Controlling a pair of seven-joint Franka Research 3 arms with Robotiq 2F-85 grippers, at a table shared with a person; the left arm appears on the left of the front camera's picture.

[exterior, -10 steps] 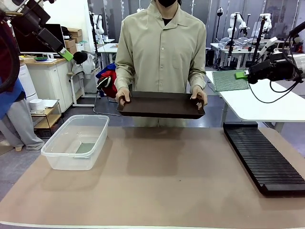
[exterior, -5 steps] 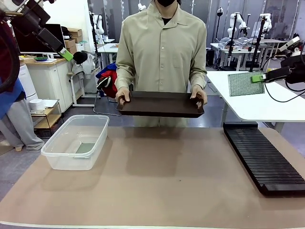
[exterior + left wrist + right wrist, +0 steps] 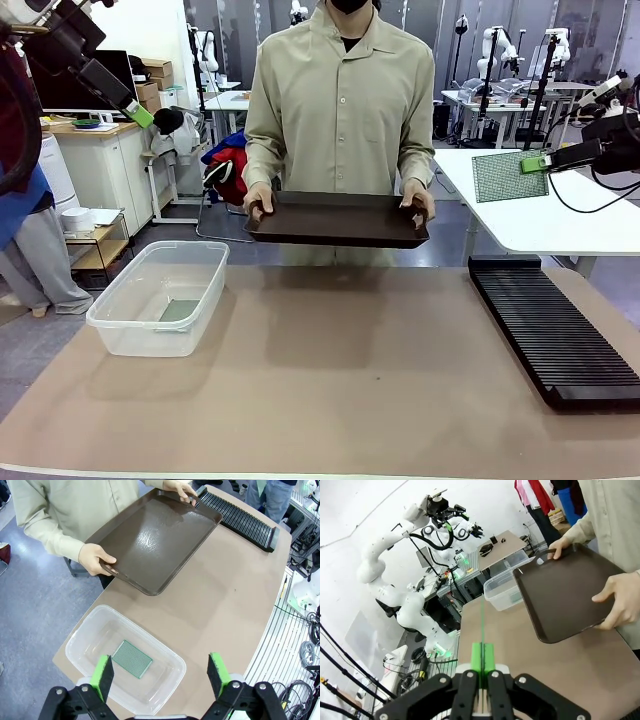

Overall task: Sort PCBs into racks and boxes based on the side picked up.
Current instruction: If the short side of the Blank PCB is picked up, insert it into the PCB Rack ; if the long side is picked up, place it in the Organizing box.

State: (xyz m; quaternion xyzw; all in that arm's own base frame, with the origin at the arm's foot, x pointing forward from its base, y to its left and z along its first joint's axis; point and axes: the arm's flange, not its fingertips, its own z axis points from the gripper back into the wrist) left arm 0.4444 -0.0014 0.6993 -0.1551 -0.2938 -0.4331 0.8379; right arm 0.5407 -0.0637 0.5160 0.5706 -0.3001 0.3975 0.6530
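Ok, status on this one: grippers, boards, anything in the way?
Left gripper open above tub, one PCB inside. Right gripper shut on second PCB, high beyond rack. Person holds empty tray.

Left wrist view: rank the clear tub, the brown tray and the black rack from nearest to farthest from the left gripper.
1. Clear tub, directly below the open left gripper, one PCB lying inside.
2. Brown tray, beyond the tub, held in the person's hands.
3. Black rack, at the table's far end.

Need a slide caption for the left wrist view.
Open left pincer above clear tub holding one green PCB; person holds brown tray.
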